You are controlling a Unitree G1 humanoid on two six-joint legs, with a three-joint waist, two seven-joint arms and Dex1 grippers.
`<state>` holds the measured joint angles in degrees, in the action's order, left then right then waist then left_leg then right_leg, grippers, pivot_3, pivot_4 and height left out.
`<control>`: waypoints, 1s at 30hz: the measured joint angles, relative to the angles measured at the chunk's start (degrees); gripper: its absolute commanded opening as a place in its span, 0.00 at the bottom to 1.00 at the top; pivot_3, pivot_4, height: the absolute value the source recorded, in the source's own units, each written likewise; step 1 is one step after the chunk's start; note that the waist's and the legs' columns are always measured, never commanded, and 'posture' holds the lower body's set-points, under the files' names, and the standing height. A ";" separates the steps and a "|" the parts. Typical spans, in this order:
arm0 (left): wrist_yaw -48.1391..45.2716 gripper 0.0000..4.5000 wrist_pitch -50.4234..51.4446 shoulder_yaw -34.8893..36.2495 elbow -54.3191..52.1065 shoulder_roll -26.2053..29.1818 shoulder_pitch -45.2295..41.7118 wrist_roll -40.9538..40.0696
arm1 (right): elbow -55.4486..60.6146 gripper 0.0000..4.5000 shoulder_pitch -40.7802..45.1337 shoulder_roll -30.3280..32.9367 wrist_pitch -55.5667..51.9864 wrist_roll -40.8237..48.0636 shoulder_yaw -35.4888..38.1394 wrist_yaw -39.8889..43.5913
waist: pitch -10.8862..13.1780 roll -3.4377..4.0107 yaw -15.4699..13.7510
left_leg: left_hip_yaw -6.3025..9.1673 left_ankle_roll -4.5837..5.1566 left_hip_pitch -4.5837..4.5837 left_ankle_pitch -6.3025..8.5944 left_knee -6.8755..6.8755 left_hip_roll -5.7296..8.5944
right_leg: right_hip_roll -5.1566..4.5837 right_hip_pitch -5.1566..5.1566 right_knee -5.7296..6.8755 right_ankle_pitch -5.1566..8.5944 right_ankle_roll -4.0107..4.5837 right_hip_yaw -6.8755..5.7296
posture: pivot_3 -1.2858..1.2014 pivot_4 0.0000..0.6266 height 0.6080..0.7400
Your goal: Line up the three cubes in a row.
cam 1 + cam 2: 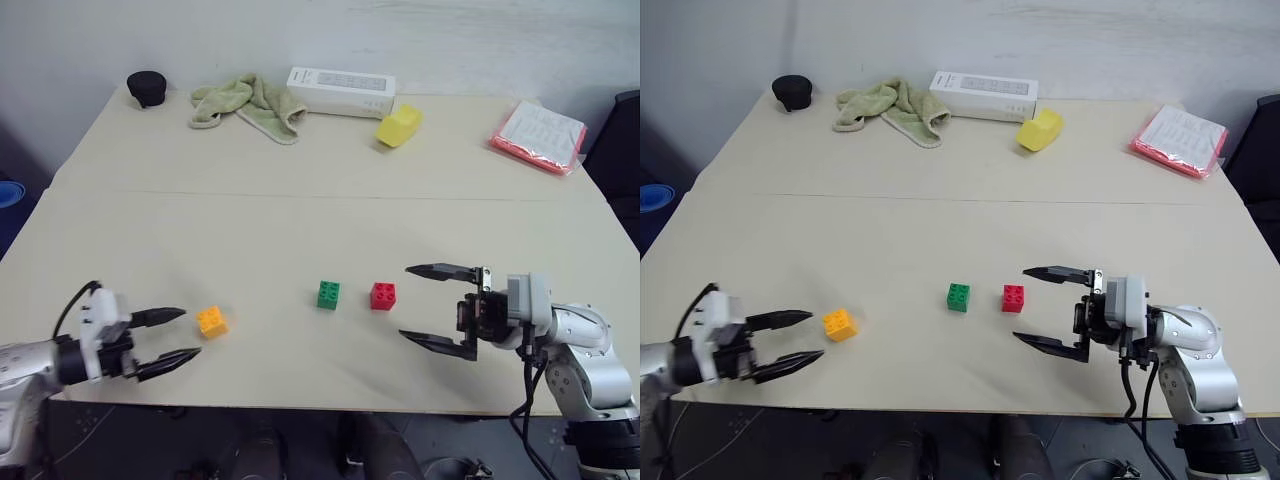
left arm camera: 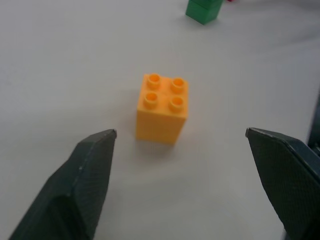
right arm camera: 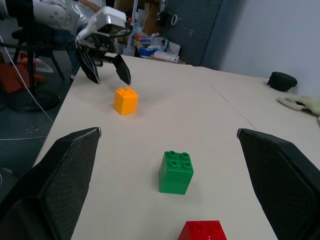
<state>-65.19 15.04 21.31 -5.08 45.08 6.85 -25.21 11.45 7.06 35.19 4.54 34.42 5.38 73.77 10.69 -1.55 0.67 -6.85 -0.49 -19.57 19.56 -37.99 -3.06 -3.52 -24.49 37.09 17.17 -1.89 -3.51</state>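
1. While the green cube (image 1: 328,294) and red cube (image 1: 383,296) sit side by side near the table's (image 1: 300,220) front, the orange-yellow cube (image 1: 211,321) lies apart, leftward.
2. Left pincer (image 1: 180,335) gapes empty just beside the orange-yellow cube.
3. Right pincer (image 1: 425,305) stands wide, empty, near the red cube.

Orange-yellow cube (image 1: 211,321); green cube (image 1: 328,294); red cube (image 1: 383,296); pale beige table (image 1: 300,220); pale-green cloth (image 1: 247,104); black jaws.

— What do you see of the arms?
— Silver-grey rounded shells, each ending in a white block at the wrist. Your left tool (image 1: 185,333) and right tool (image 1: 405,302) each have two black tapered fingers (image 3: 65,180) with a fine textured face. Black cables loop from both wrists.
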 measured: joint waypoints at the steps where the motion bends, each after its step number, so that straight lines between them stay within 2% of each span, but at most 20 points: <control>1: 0.76 0.66 -1.33 -1.98 1.51 -0.44 -1.56 1.35 | 0.25 1.00 -0.02 -0.36 -0.16 -0.16 -0.51 -0.69 | 0.00 0.00 0.16 | -0.01 0.00 0.00 0.00 0.00 0.00 | 0.01 0.00 0.00 0.00 0.00 0.00 | 0.52 0.24 1.00; 6: 1.04 0.33 -4.37 -6.47 5.59 -1.40 -4.64 3.42 | 1.56 1.00 -0.46 -0.82 -0.80 -0.96 -0.44 -3.19 | -0.01 -0.02 0.81 | -0.02 0.01 -0.04 0.01 0.00 -0.01 | 0.00 -0.02 -0.02 0.00 0.00 0.00 | 0.52 0.24 1.00; 11: -1.91 0.33 -5.40 -8.44 7.35 -1.11 -9.54 3.00 | 2.24 1.00 -3.09 -0.51 -0.80 -1.30 0.62 -4.32 | -0.01 -0.02 0.71 | -0.01 0.02 -0.03 0.00 -0.02 0.01 | -0.02 0.00 0.00 0.00 0.00 -0.01 | 0.52 0.24 1.00; 14: -6.42 0.33 -6.96 -11.01 10.24 -0.33 -17.02 2.94 | 2.55 1.00 -4.10 0.39 -0.79 -1.29 1.90 -4.38 | -0.02 -0.03 0.12 | 0.00 -0.09 -0.05 -0.07 -0.07 0.04 | -0.01 0.01 0.00 0.00 -0.01 -0.04 | 0.52 0.24 1.00; 18: -15.51 0.33 -14.68 -18.60 22.00 -0.44 -31.97 6.73 | 2.65 1.00 -5.38 1.79 -0.93 -1.30 2.89 -4.22 | -0.03 -0.02 -0.49 | -0.10 -0.26 -0.05 -0.19 -0.09 0.15 | 0.03 0.00 0.00 -0.01 -0.03 -0.03 | 0.52 0.24 1.00; 23: -20.23 0.33 -22.64 -25.77 37.83 -6.49 -43.66 12.35 | 2.81 1.00 -5.48 2.49 -1.30 -1.26 3.71 -4.43 | -0.02 -0.04 -0.51 | -0.13 -0.20 -0.20 -0.25 -0.23 0.15 | 0.09 -0.07 -0.03 -0.06 -0.12 -0.04 | 0.52 0.24 1.00; 30: -20.79 0.33 -26.11 -28.91 47.08 -9.93 -49.10 14.78 | 5.64 1.00 -9.21 2.68 -2.35 -1.27 4.10 -5.83 | -0.01 -0.06 -0.37 | -0.11 -0.20 -0.23 -0.25 -0.23 0.13 | 0.09 -0.09 -0.05 -0.07 -0.14 -0.03 | 0.52 0.24 1.00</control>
<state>-85.98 -11.06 -7.60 41.99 35.15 -42.25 -10.43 17.09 -2.16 37.87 2.19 33.15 9.48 67.94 10.69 -1.61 0.30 -6.96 -0.69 -19.80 19.31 -38.22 -2.93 -3.43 -24.58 37.05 17.10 -2.03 -3.55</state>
